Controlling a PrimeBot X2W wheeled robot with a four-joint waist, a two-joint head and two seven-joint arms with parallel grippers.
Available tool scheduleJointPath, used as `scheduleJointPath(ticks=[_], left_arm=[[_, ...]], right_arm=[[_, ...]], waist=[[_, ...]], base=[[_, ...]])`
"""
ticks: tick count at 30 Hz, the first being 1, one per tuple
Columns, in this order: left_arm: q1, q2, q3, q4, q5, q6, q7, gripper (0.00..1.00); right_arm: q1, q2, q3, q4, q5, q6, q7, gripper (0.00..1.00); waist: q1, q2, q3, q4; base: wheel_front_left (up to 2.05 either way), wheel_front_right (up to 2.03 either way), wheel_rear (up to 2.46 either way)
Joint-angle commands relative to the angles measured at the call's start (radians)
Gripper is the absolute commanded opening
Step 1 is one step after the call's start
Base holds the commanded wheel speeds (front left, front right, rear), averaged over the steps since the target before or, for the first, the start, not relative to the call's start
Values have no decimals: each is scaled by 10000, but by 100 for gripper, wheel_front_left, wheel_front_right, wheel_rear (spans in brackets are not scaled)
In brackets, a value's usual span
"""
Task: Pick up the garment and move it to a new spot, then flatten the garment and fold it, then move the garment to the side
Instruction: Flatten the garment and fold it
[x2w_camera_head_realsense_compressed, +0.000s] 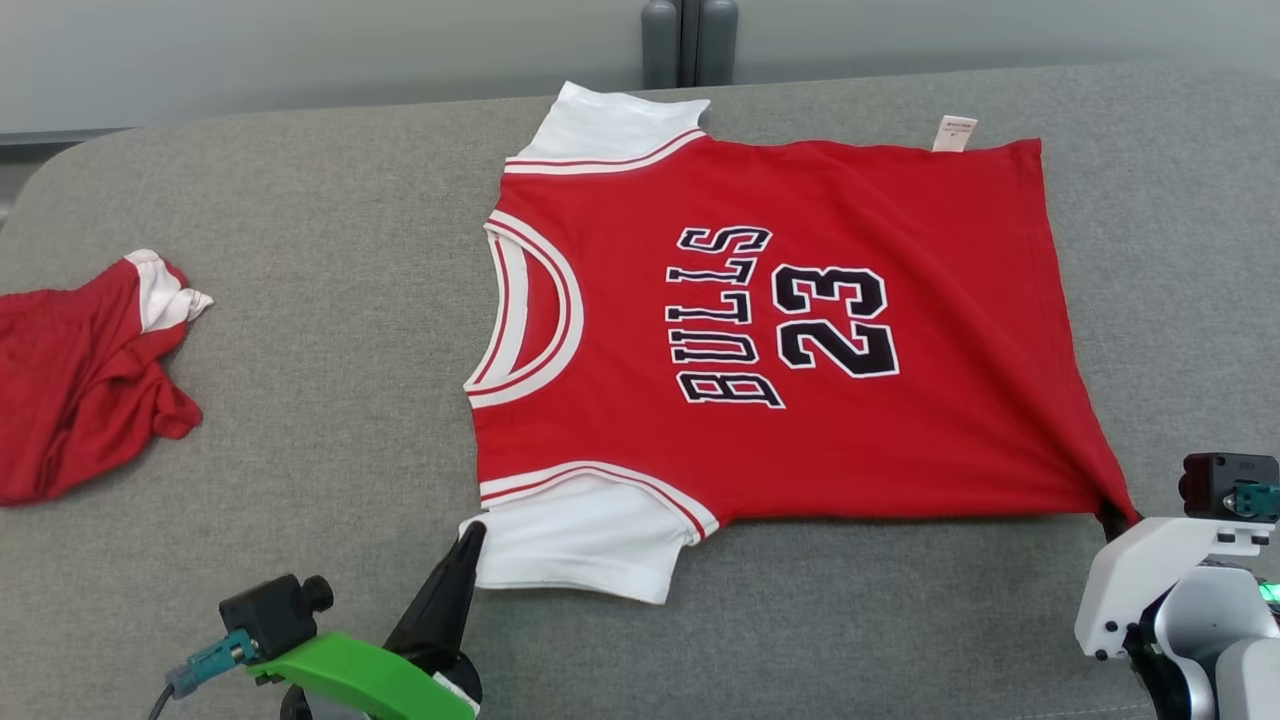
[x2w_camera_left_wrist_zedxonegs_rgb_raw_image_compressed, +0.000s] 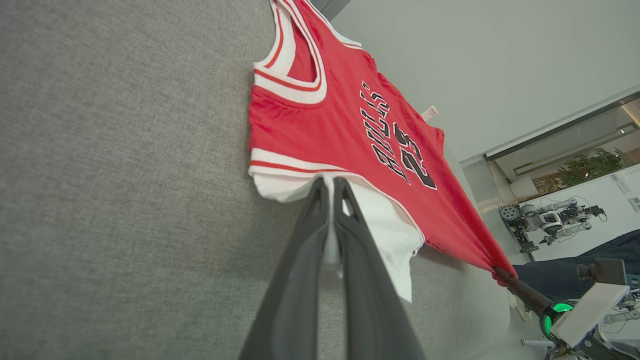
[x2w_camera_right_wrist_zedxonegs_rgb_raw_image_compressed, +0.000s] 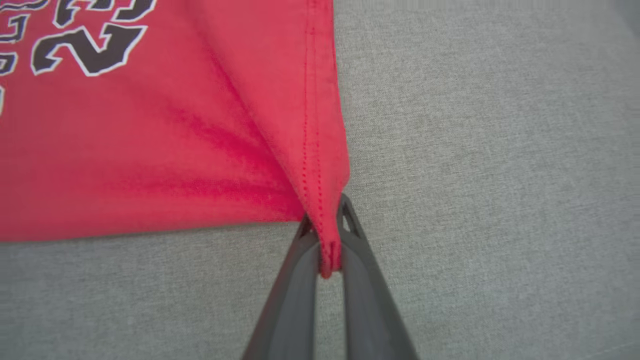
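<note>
A grey padded surface (x2w_camera_head_realsense_compressed: 320, 420) takes most of the head view. The red Bulls jersey (x2w_camera_head_realsense_compressed: 920, 440) lies near its middle, spread flat with the print up, the neck toward the robot's left and the hem toward its right. A second, crumpled red garment (x2w_camera_head_realsense_compressed: 80, 400) lies well apart from it at the left edge.

The jersey looks like a thin, light and soft knit, without any stiffness. I judge that it will follow every pull, hang down between two holding points and wrinkle easily. Diagonal tension folds run from the near hem corner (x2w_camera_right_wrist_zedxonegs_rgb_raw_image_compressed: 320, 200) into the body, so a strong pull there will distort the flat shape. The surface is textured and the cloth probably does not slide well on it, so lifting a little seems safer than dragging.

The best places to hold are the stitched edges, where the cloth is doubled and stretches less. The left gripper (x2w_camera_left_wrist_zedxonegs_rgb_raw_image_compressed: 330, 190) is closed on the edge of the near white sleeve (x2w_camera_head_realsense_compressed: 590, 540), with white fabric pinched between its fingers. The right gripper (x2w_camera_right_wrist_zedxonegs_rgb_raw_image_compressed: 327, 250) is closed on the near hem corner, and the seam is gathered between its jaws.

A small white label (x2w_camera_head_realsense_compressed: 954, 133) sticks out from the far side seam.
</note>
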Motion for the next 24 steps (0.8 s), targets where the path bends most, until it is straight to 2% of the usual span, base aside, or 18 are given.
scheduleJointPath(ticks=[1,7,17,24], left_arm=[[-318,-20,26,4,176,-9,-63,0],[-1242,-351,270,290,668,55,-371,0],[-3586,-1281,170,1647,1302,-102,-394,0],[-4904,-1649,168,2839,1552,-132,-392,0]], right_arm=[[89,6,-35,-221,-26,-23,89,0],[-498,-93,-97,-443,-286,-25,322,0],[-2134,-628,452,723,-106,-22,818,0],[-3399,-879,949,1448,63,-22,897,0]], waist=[[1,0,49,-33],[1,0,185,-46],[1,0,705,-52],[1,0,1289,-178]], base=[[0,0,0],[0,0,0],[0,0,0],[0,0,0]])
